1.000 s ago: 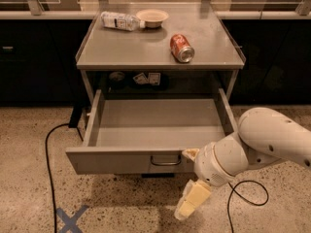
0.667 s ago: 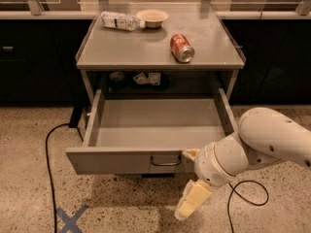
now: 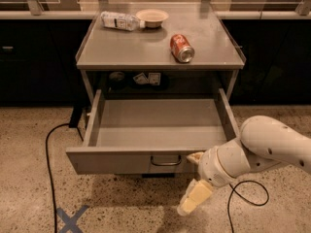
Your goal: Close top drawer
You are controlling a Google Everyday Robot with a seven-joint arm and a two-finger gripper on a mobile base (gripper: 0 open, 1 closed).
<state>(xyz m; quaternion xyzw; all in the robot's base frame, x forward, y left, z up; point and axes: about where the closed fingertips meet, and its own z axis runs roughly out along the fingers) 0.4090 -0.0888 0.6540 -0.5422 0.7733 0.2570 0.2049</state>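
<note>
The top drawer (image 3: 155, 130) is a wide shallow grey metal drawer, pulled far out of the cabinet and empty inside. Its flat front (image 3: 112, 161) carries a small wire loop handle (image 3: 165, 161) at the centre. My gripper (image 3: 188, 182) is at the drawer front, just right of the handle, on the end of the white arm (image 3: 262, 152). It is open. One cream finger (image 3: 194, 157) is at the front panel beside the handle. The other finger (image 3: 195, 197) points down towards the floor. Lower drawers are hidden under the open one.
On the cabinet top (image 3: 146, 47) lie a red soda can (image 3: 181, 48), a plastic bottle (image 3: 119, 21) and a bowl (image 3: 152, 17). Small packets (image 3: 148, 78) sit at the back under the top. A black cable (image 3: 48, 164) runs on the floor at left, another (image 3: 250, 195) under my arm. Blue tape cross (image 3: 72, 218).
</note>
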